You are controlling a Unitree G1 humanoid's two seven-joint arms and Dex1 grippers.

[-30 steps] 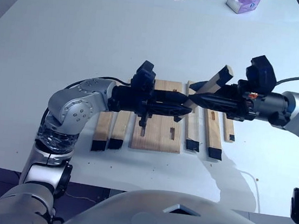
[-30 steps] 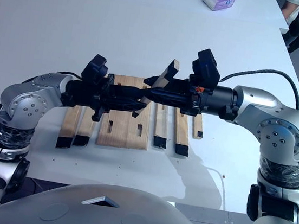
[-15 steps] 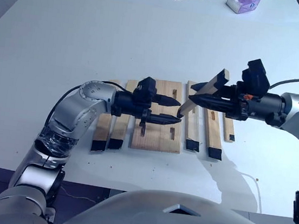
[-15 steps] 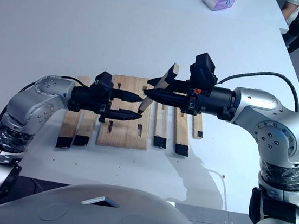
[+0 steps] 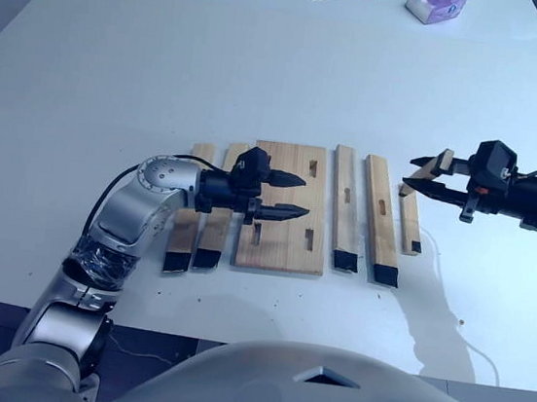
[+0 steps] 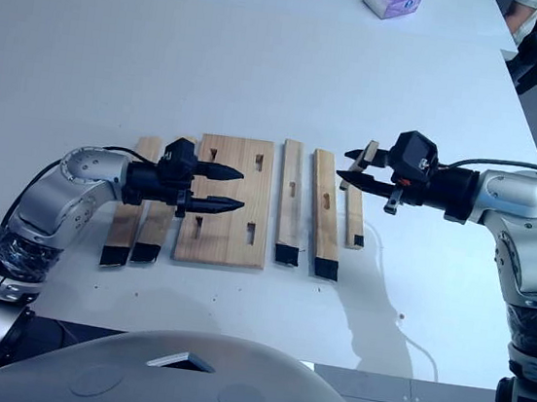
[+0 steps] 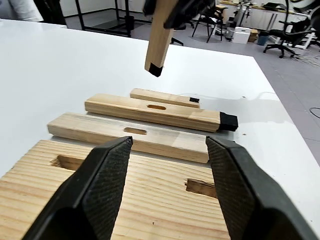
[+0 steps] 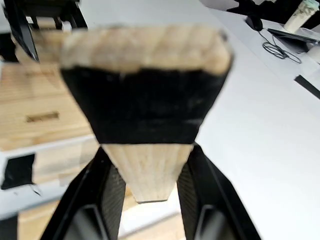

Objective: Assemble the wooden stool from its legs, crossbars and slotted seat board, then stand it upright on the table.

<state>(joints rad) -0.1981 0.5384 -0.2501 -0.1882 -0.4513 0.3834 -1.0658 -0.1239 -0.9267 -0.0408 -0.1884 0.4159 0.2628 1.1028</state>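
Clearly we are handling light, rigid softwood. The crossbar (image 5: pixel 442 161) in our right claw (image 5: pixel 411 174) should neither bend nor crush, though its smooth faces could slip. We judge a pinch across the flat sides near mid-length the safest hold. That claw is closed on it above the counter (image 5: pixel 263 83), near the short stick (image 5: pixel 410 223) at the right end of the row. The crossbar hangs steeply tilted, black-capped end down. Our left claw (image 5: pixel 303 196) hovers with fingers spread wide, holding nothing, over the slotted seat board (image 5: pixel 278 240), which lies flat. The leg (image 5: pixel 344 205) just beside the board lies parallel to it, long axis running away from us, black cap nearest us.
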